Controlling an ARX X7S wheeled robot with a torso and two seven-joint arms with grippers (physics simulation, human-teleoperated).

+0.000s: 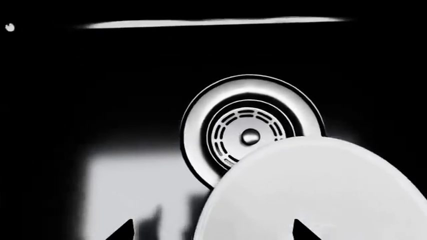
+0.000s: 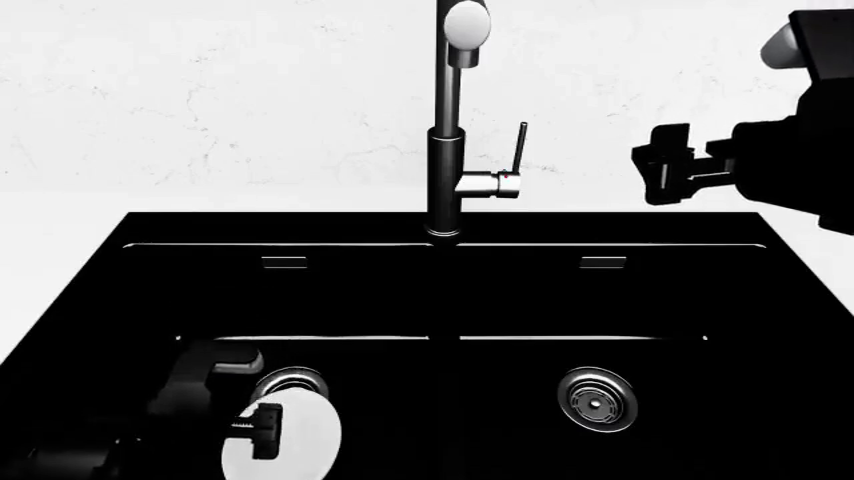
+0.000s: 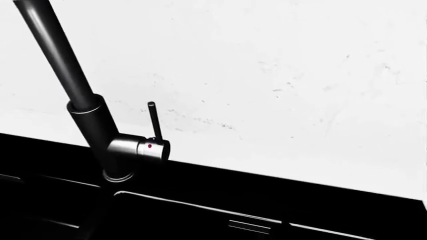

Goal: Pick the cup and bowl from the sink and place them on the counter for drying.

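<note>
The bowl (image 2: 287, 440) lies in the sink's (image 2: 441, 290) left basin under the open, empty left gripper (image 2: 260, 432) (right gripper (image 2: 663, 165) raised, empty), so 0 of 2 items visibly reach the counter (image 2: 200, 120); cup unseen.

The head view looks forward and down from above the near edge of the sink (image 2: 441, 300), taking in both basins, the faucet (image 2: 447, 130) at the far middle and the white surface (image 2: 200, 110) beyond. The left wrist view sits low inside the left basin, close to the left drain (image 1: 250, 135) and the bowl (image 1: 320, 195), which also show at the near left of the head view. The right wrist view hangs above the far right, facing left and far toward the faucet (image 3: 100, 130) and the surface (image 3: 280, 90), both shared with the head view.
</note>
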